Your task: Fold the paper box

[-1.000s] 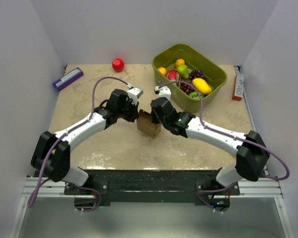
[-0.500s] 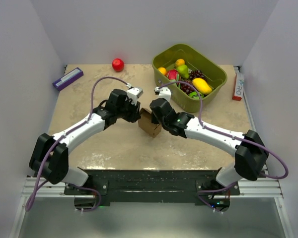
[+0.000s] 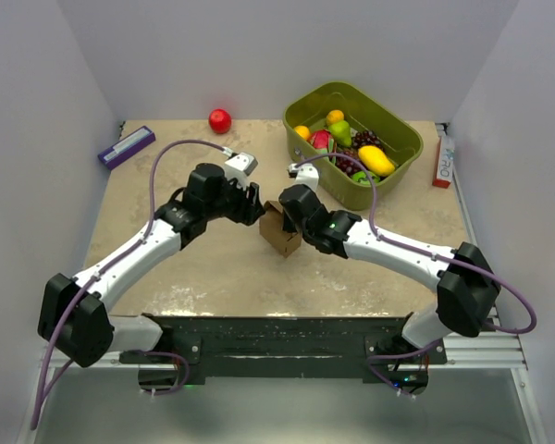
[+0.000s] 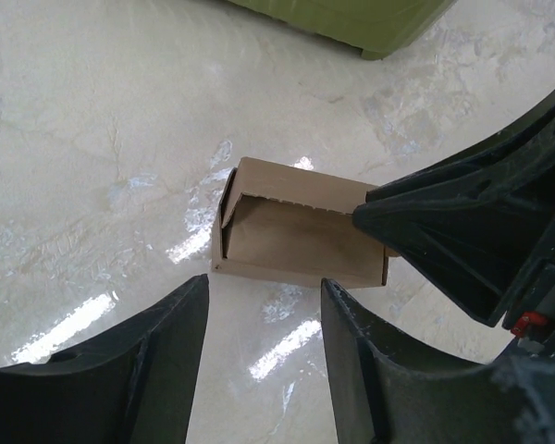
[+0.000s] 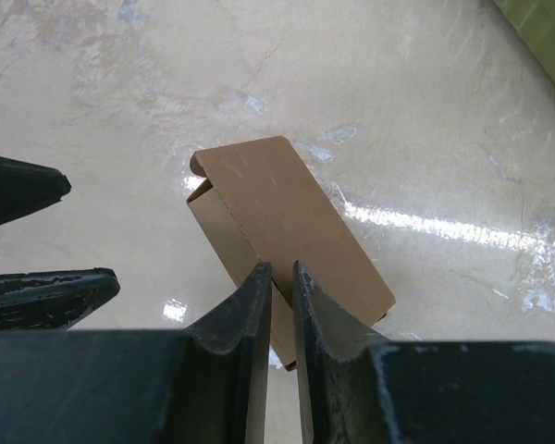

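Mid-fold, the half-formed paper box (image 3: 279,231) sits at the centre of the table (image 3: 231,273), one wall pinched by the near-closed right gripper (image 5: 279,277), while the open, empty left gripper (image 4: 264,289) probably must tuck the loose flap (image 4: 231,211) next.

paper box (image 3: 279,233) on table (image 3: 166,268) centre, bin (image 3: 398,176) behind right, ball (image 3: 220,120) behind left

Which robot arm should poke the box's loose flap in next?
Probably the left. The left end effector is open and empty, facing the unfolded side of the small brown cardboard box. The right end effector is busy pinching a box wall, steadying it.
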